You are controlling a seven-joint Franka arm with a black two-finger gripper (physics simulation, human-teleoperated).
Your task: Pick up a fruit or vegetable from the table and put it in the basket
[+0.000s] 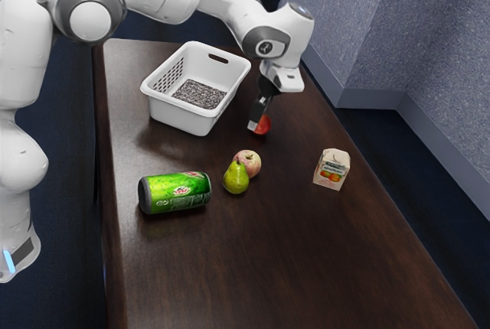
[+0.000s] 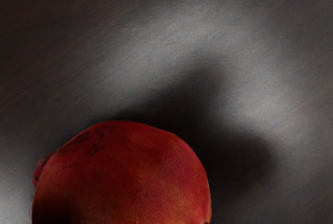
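- Gripper (image 1: 256, 122), one, black: lowered at the red fruit, beyond the basket toward the exterior view's right; whether it is spread wide, narrowed or holding the fruit cannot be told
- Red fruit (image 1: 264, 125), one, rounded: seen at the gripper's tip, partly covered by it, outside the basket; a small nub is shown on its side in the wrist view, with dark shadow cast on the table beside it
- Basket (image 1: 163, 105), one, white, upright: pierced walls, a handle slot, a speckled floor — no fruit seen within
- Pear (image 1: 236, 179), one, green — set close to the apple, which it partly covers in the exterior view
- Apple (image 1: 247, 162), one, red and yellow
- Can (image 1: 178, 193), one, green, laid on its side
- Carton (image 1: 331, 170), one, small, upright, fruit printed on its front
- Table (image 1: 253, 268), one, dark brown wood
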